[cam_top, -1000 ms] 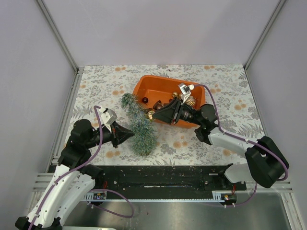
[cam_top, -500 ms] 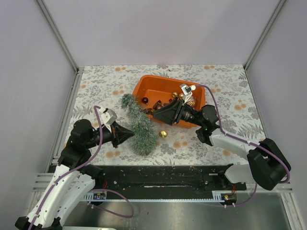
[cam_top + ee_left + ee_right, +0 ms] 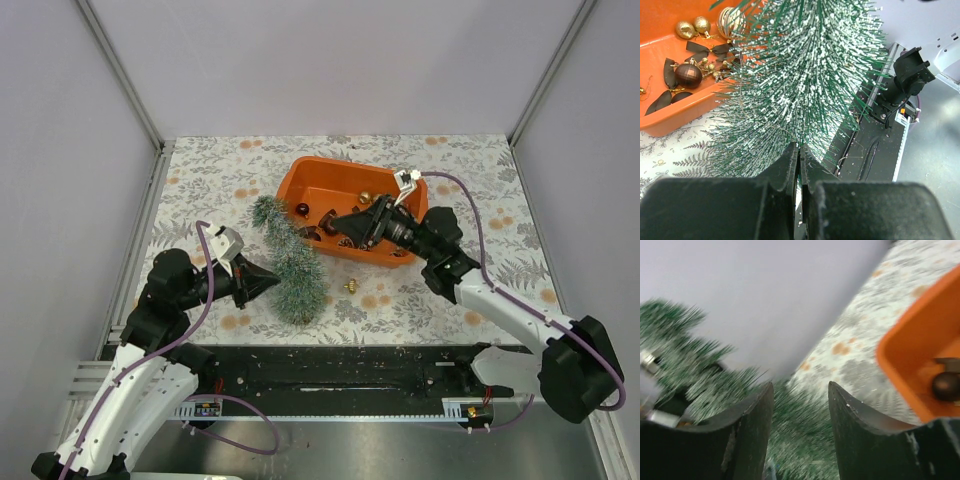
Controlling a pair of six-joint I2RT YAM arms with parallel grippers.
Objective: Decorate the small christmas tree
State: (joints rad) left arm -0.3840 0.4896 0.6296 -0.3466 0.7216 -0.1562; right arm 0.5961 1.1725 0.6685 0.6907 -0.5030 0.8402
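Top external is showing my gold bauble (image 3: 351, 286) just fallen beside the small christmas tree (image 3: 290, 260), right gripper (image 3: 335, 224) gaping empty, left gripper (image 3: 272, 279) pinched closed.

We are finding no text, brand, number or sign that can be read. We are seeing a small coloured tag (image 3: 207, 408) at each end of the black rail (image 3: 330, 380), both too small to make out.
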